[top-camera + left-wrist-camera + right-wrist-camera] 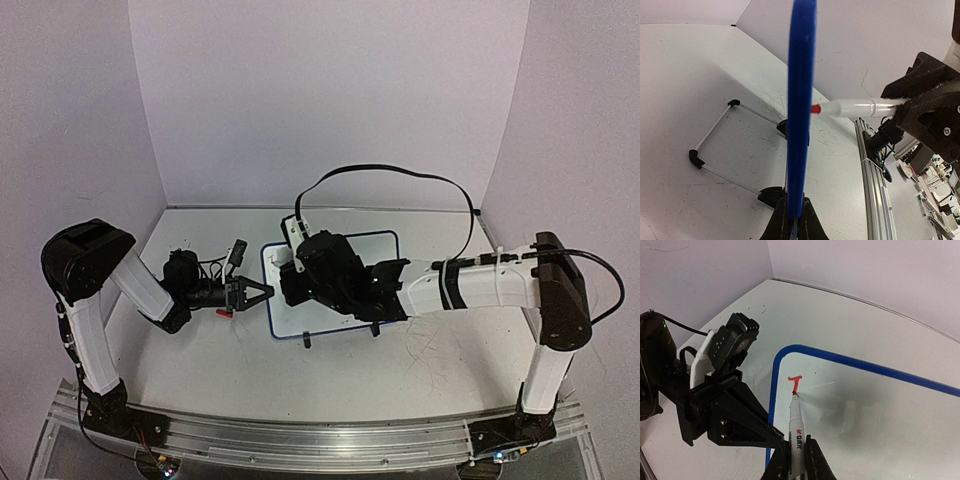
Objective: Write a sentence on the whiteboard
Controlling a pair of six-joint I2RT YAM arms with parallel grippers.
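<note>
The left arm point(95, 300) bends in from the left side of the white table point(200, 370). Its left gripper point(262, 293) is closed tight on the left edge of the whiteboard point(880, 405), pinching the blue rim between its two black fingers point(775, 227). The whiteboard sits in the middle of the table, between the two arms, with its white face turned up toward the top camera. A thin wire stand point(714, 129) with black corners lies on the table at the back side of the board. Near the top left corner of the board there is one red letter point(795, 382), shaped like the start of a J, and that is all of the sentence that shows. The red tip of the marker point(796, 422) touches the bottom of that letter. The right gripper point(796, 447) is closed on the white marker and holds it by its body. The right arm point(480, 285) reaches in from the right, low over the board
</note>
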